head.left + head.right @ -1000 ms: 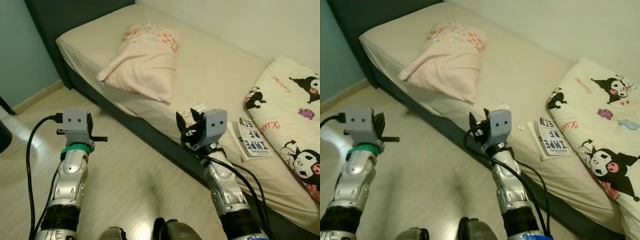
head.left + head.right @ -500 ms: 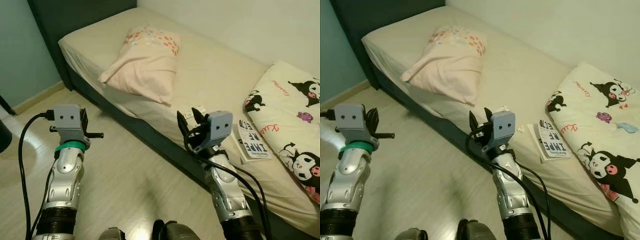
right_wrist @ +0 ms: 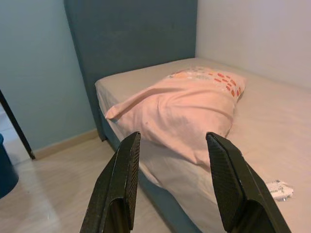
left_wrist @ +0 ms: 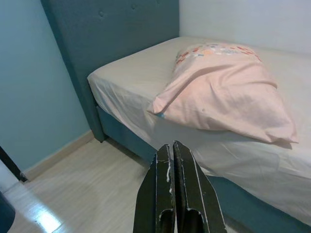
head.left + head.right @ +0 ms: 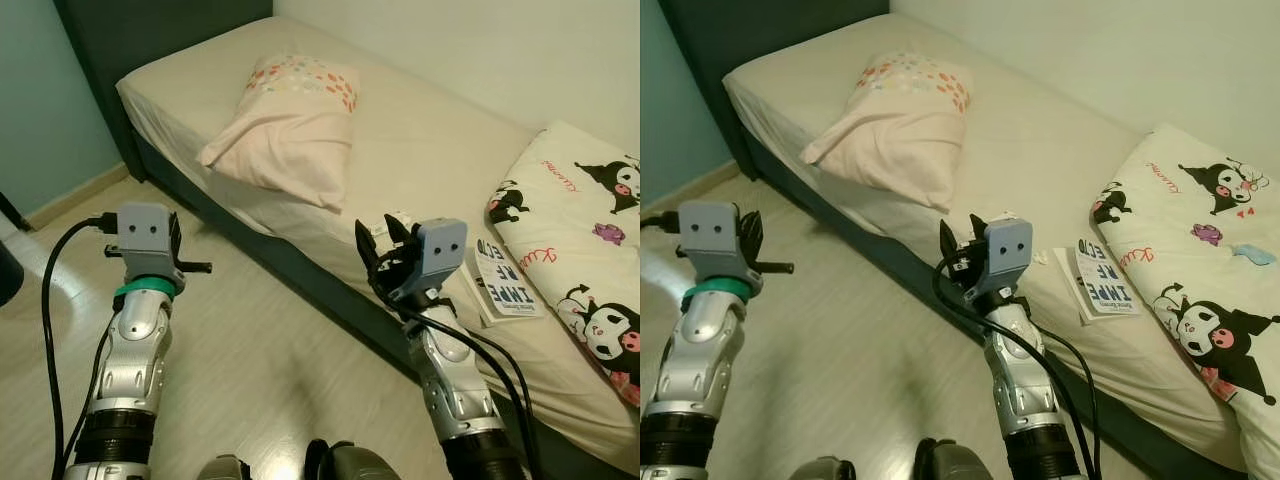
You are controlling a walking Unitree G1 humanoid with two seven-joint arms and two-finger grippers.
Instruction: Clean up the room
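Observation:
A bed point(image 5: 440, 150) with a beige sheet runs across the room. On it lie a pink pillow point(image 5: 290, 130), a cartoon-print blanket point(image 5: 590, 230), a booklet point(image 5: 505, 280) and a small white wrapper point(image 3: 279, 189). My right gripper point(image 5: 378, 240) is raised and open beside the bed's near edge, just short of the wrapper, with nothing between its fingers point(image 3: 121, 184). Over the floor, my left gripper point(image 4: 170, 155) is held up and shut on nothing, pointing toward the bed and pillow.
A dark teal headboard point(image 4: 121, 43) stands at the bed's far end against a light blue wall point(image 4: 34, 82). Pale wood floor point(image 5: 250, 360) lies between me and the dark bed frame point(image 5: 300, 270). A dark object point(image 5: 8, 270) sits at the far left.
The camera has shifted slightly. My left arm drifted a little, then came back. The right gripper stays open near the bed edge.

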